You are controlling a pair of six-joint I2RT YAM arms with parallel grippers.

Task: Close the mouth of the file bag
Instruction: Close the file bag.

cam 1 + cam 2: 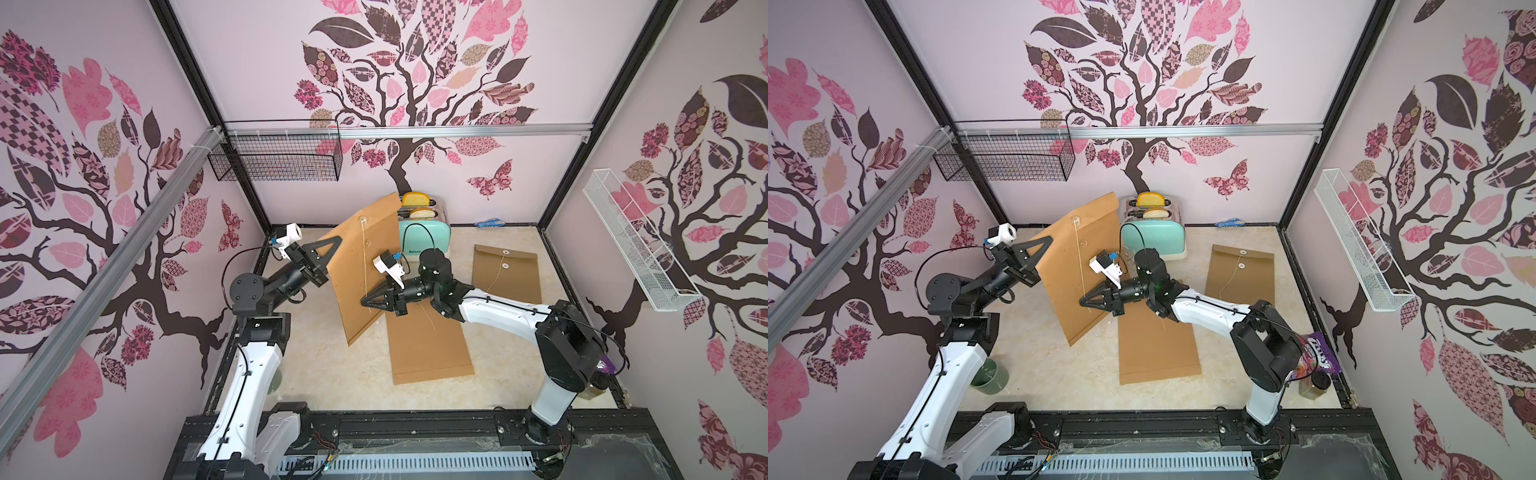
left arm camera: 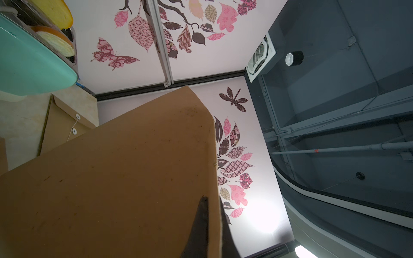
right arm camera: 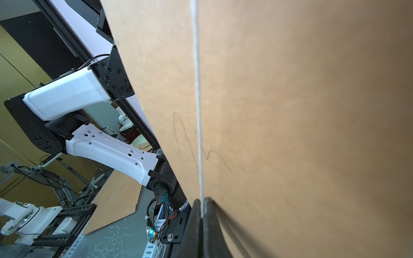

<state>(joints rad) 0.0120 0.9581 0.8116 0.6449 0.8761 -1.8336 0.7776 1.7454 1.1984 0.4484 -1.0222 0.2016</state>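
Counter (image 1: 324,374) layout: a toaster (image 1: 424,239) stands at the back wall, and two spare bags (image 1: 430,349) lie flat on my right side. The file bag (image 1: 361,274) stands tilted between my two arms, with its mouth end toward the toaster and its bottom corner down by the counter. I cannot tell whether that corner touches the surface. The bag's long axis runs from that low corner up and away from me.

My left fingers (image 1: 337,240) are pressed together on the bag's side edge near the mouth end and carry it. My right fingers (image 1: 365,300) are pinching the string (image 1: 364,266) just in front of the bag's face. The right wrist view shows the string entering between the two tips.

String path: from the flap button (image 1: 363,217), close past the lower button (image 1: 367,241), then straight down the face to my right fingers.

Controlling relation: the lower button lies up the string from my right fingers, toward the mouth, along the long axis. The right arm is nearer and, in my judgement, does the winding, while the left only steadies. Slack could let the string slip off the button.
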